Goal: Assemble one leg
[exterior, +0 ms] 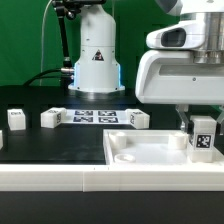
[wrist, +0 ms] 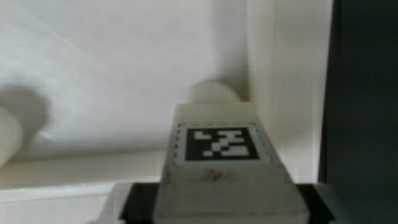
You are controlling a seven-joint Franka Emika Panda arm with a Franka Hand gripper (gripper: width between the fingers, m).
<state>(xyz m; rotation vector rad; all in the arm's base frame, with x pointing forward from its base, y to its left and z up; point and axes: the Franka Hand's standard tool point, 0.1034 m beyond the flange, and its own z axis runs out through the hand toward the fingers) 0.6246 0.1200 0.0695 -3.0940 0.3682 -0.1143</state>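
My gripper [exterior: 203,124] is shut on a leg [exterior: 204,138], a small white block with a black-and-white tag, and holds it upright over the right near corner of the large white square panel [exterior: 150,152]. In the wrist view the leg [wrist: 217,150] fills the middle between my dark fingers [wrist: 146,202], its far end close to the panel's raised rim [wrist: 267,70] at the corner. Whether the leg touches the panel I cannot tell.
Three more legs stand on the black table: one at the exterior view's left [exterior: 16,119], one [exterior: 52,117] beside the marker board [exterior: 94,116], one [exterior: 138,119] at its right. A white robot base [exterior: 96,55] stands behind.
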